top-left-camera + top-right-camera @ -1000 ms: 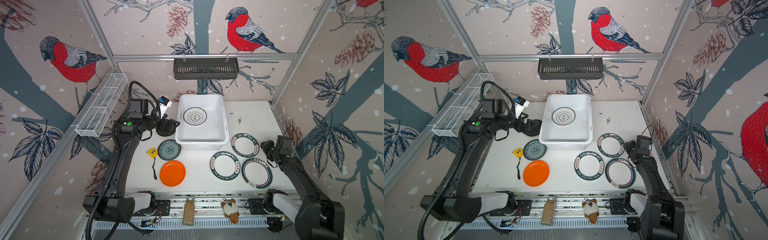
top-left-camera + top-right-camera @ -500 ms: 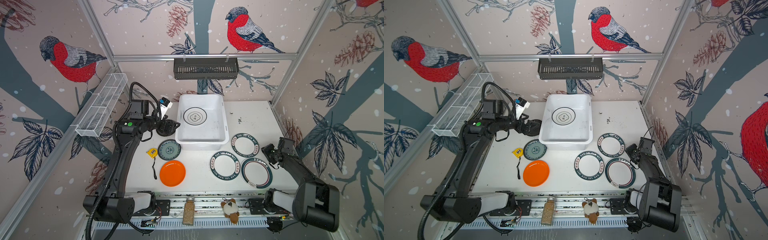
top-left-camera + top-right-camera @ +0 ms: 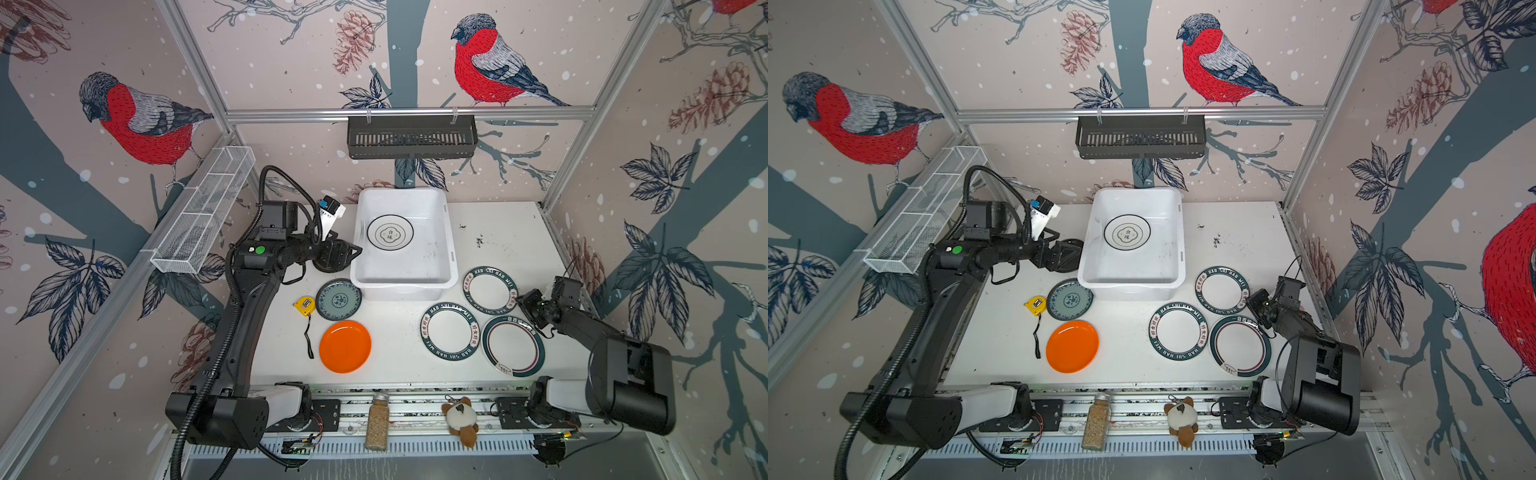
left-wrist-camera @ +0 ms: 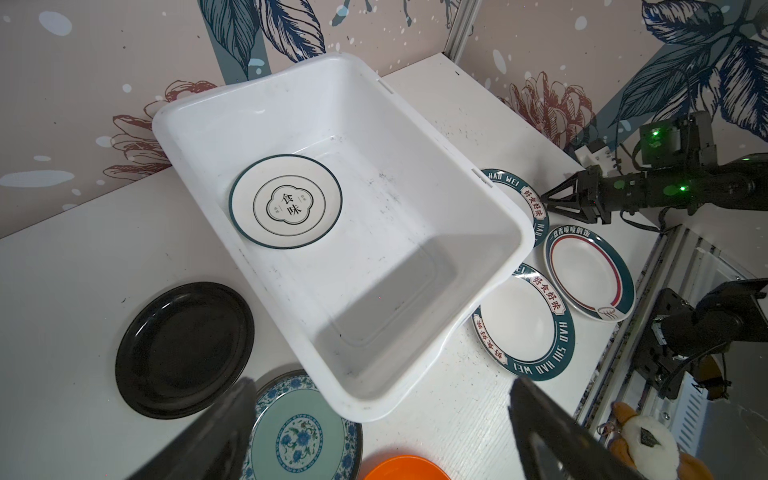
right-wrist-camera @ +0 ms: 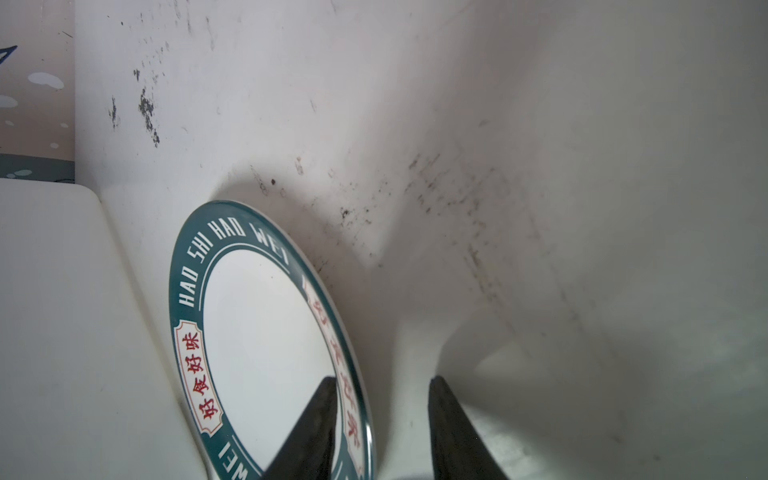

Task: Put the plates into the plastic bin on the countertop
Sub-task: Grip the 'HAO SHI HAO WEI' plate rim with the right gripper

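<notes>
Seven plates are in sight, along with one bin, one tape measure, one jar and one plush toy.

At the left, the left end effector [image 3: 345, 255] hangs released, its jaws spread wide and holding nothing, over the black plate [image 4: 185, 351]. That plate lies flat on the table [image 3: 498, 232] just beside the bin's left wall. In front of it are the yellow tape measure [image 3: 304, 304] and the teal floral plate [image 3: 338, 299], whose edge sits against the bin's near corner. The orange plate [image 3: 345, 346] lies nearer the front.

In the middle stands the white bin [image 3: 401, 291], with one white plate [image 3: 390, 232] flat on its floor. The jar [image 3: 377, 422] and the toy [image 3: 459, 417] rest on the front rail.

To the right, three plates lie on the table: a lettered plate [image 3: 449, 330], a second lettered plate [image 3: 490, 289] just beside the bin, and a ringed plate [image 3: 513, 346]. The right end effector [image 3: 524, 306] sits low at the right rim of the second lettered plate. In the right wrist view its jaws straddle that rim, one over the plate's inside and one outside, with a gap showing, so they are not clamped on it.
</notes>
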Motion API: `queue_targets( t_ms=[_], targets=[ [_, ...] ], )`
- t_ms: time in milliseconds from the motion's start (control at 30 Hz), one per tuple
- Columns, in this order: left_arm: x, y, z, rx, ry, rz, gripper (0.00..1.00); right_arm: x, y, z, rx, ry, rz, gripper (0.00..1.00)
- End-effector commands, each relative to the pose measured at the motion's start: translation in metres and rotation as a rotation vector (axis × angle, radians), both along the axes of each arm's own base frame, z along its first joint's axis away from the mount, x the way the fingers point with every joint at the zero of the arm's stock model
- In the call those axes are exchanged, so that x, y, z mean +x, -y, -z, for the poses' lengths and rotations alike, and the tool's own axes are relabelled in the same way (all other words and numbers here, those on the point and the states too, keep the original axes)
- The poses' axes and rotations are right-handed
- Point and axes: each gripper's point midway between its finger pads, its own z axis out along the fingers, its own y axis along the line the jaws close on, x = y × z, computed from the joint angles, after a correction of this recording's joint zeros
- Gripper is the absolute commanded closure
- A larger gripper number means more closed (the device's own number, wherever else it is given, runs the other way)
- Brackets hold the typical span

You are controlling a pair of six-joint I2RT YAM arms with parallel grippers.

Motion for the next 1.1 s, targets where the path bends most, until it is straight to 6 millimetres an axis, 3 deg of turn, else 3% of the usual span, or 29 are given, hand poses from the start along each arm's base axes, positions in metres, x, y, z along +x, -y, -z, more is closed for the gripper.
queue_targets(
  t_ms=[0,667,1067],
  targets=[
    [-0.001,0.004,-0.009,-0.021,0.029,0.021,0.05,0.009,-0.003,-0.005,0.002,0.049,-0.037,0.63],
    [-0.003,0.001,-0.004,-0.02,0.033,0.0,0.05,0.019,-0.003,0.011,0.034,0.033,-0.028,0.8],
    [-0.001,0.002,0.003,-0.025,0.02,-0.006,0.05,0.021,-0.004,0.005,0.066,0.079,0.008,0.8]
  ],
)
